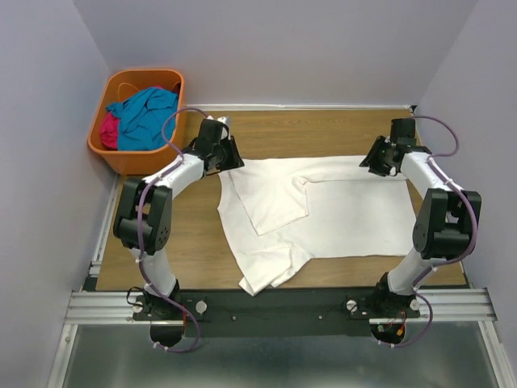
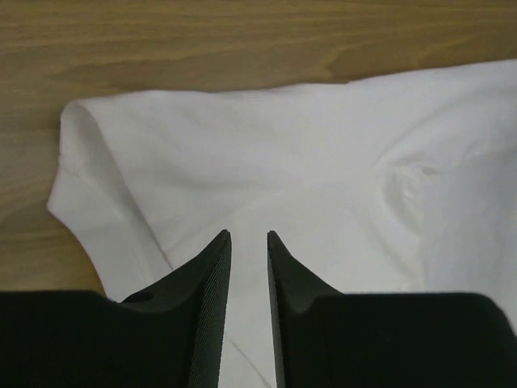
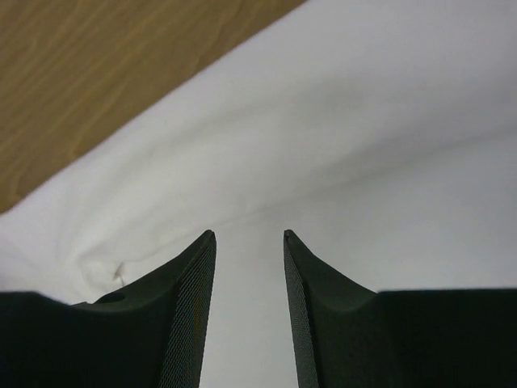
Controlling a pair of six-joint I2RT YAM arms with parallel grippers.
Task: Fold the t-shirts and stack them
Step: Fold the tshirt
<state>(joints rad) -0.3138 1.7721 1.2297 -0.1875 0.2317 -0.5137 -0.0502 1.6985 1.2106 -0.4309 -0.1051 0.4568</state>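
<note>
A white t-shirt [image 1: 339, 218] lies spread on the wooden table, its left part folded over itself with a sleeve trailing toward the near edge. My left gripper [image 1: 234, 158] hangs just above the shirt's far left corner. In the left wrist view that gripper [image 2: 249, 234] is open a little, with only flat white cloth [image 2: 283, 153] below the gap. My right gripper [image 1: 373, 162] is over the far right corner. The right wrist view shows it [image 3: 249, 233] open somewhat wider above the white cloth [image 3: 339, 121], holding nothing. A teal-blue t-shirt [image 1: 145, 113] and a magenta one [image 1: 109, 129] sit bunched in a basket.
The orange basket [image 1: 133, 160] stands at the table's far left corner, just behind the left arm. Bare wood [image 1: 194, 234] shows left of the shirt and along the far edge. Grey walls close in on both sides and at the back.
</note>
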